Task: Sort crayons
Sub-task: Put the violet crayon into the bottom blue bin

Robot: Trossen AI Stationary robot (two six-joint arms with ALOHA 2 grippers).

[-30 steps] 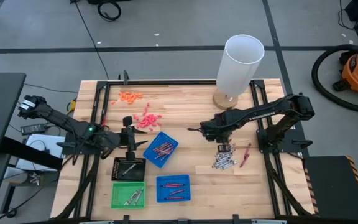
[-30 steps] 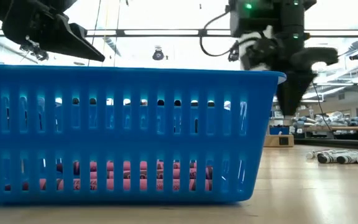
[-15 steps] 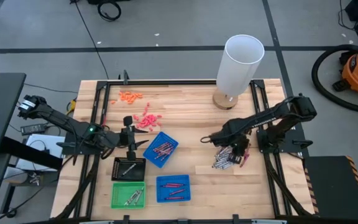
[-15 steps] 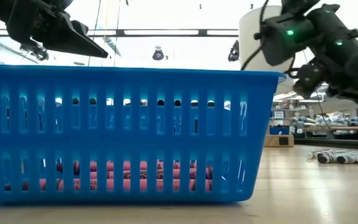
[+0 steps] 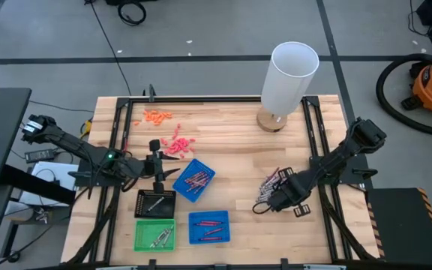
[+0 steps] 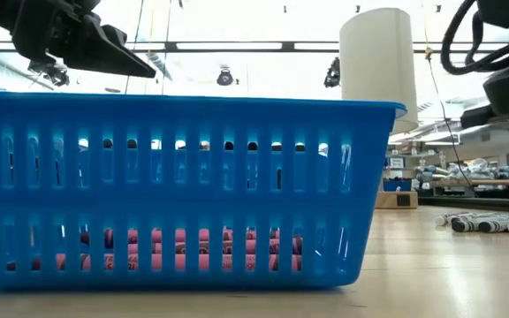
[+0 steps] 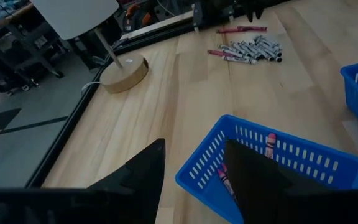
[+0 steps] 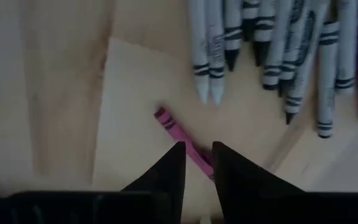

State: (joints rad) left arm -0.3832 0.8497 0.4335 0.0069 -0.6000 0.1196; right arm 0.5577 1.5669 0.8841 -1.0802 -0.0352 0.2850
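Pink crayon now sits between right fingers, newly lowered.

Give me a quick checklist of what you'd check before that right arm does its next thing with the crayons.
1. Right gripper lined up over the single pink crayon: ok.
2. Crayon actually gripped: cannot tell; fingers narrow, crayon lies on the table between them.
3. Grey crayon pile apart from the fingers: ok.
4. Tilted blue tray free to receive: ok, holds maroon crayons.
5. Left gripper out of the way: ok, open, waiting by that tray.
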